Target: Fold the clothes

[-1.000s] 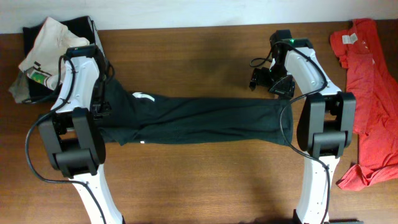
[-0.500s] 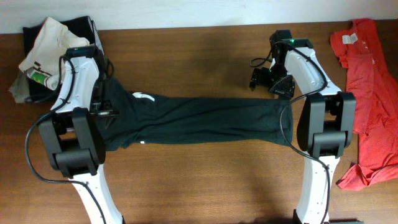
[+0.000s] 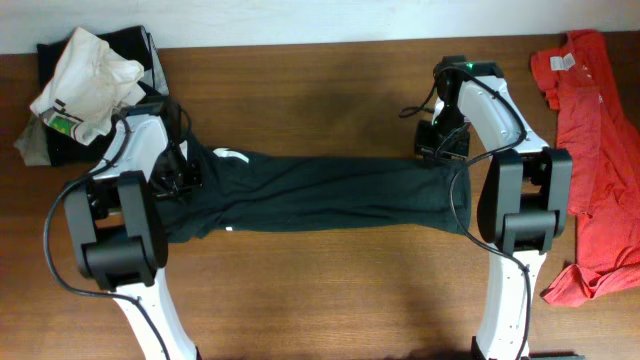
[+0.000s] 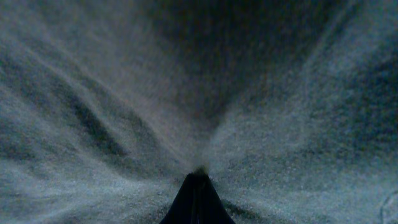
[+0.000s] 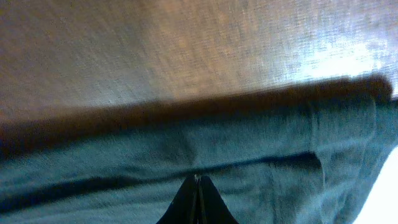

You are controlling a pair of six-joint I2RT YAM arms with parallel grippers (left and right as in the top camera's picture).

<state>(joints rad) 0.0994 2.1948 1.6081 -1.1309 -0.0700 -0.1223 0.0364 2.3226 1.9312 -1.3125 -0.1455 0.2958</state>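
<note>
The black T-shirt [image 3: 330,190] lies across the table as a long narrow strip, with a bit of white print near its left end. My left gripper [image 3: 188,180] is down on that left end. In the left wrist view it [image 4: 198,175] is shut, and creases in the cloth [image 4: 124,93] run into its tips. My right gripper [image 3: 437,150] sits at the strip's upper right edge. In the right wrist view it [image 5: 196,179] is shut just above the dark cloth [image 5: 124,162]. The red-orange T-shirt [image 3: 600,150] lies spread at the far right.
A crumpled beige cloth [image 3: 85,70] sits on a dark pile at the back left corner. Bare brown table [image 3: 320,290] lies in front of the strip and also behind it [image 5: 186,43]. Both arm bases stand at the front edge.
The left gripper has moved a little right and down onto the shirt's left end and shut. The right gripper has moved a little toward the front, over the shirt's top edge and shut.
</note>
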